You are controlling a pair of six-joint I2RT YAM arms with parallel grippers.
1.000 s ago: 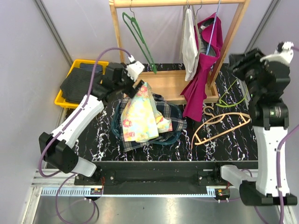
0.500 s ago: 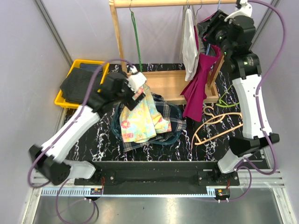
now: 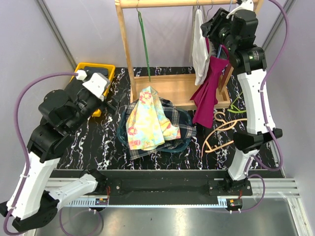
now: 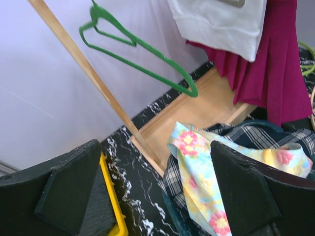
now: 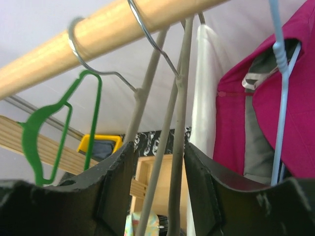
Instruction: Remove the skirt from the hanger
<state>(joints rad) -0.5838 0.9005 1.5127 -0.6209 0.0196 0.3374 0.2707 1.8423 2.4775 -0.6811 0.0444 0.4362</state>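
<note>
A magenta skirt (image 3: 209, 83) hangs on a light blue hanger (image 5: 280, 59) at the right end of the wooden rail (image 3: 187, 3). A white garment (image 3: 199, 44) hangs beside it on a grey hanger (image 5: 179, 98). My right gripper (image 3: 212, 27) is up at the rail, open, with the grey hanger's wires between its fingers (image 5: 160, 152). The magenta skirt (image 5: 246, 113) is just to its right. My left gripper (image 3: 112, 102) is open and empty (image 4: 156, 162), left of the basket. A floral skirt (image 3: 147, 120) lies on the teal basket (image 3: 123, 135).
An empty green hanger (image 3: 143, 44) hangs on the rail's left part. A yellow tray (image 3: 106, 66) with dark cloth sits at the far left. An orange hanger (image 3: 231, 128) and a light green hanger (image 3: 246, 105) lie on the table at the right.
My left gripper let go of the floral skirt and drew back to the left; the skirt now rests on the basket. My right arm rose from the right side to the rail.
</note>
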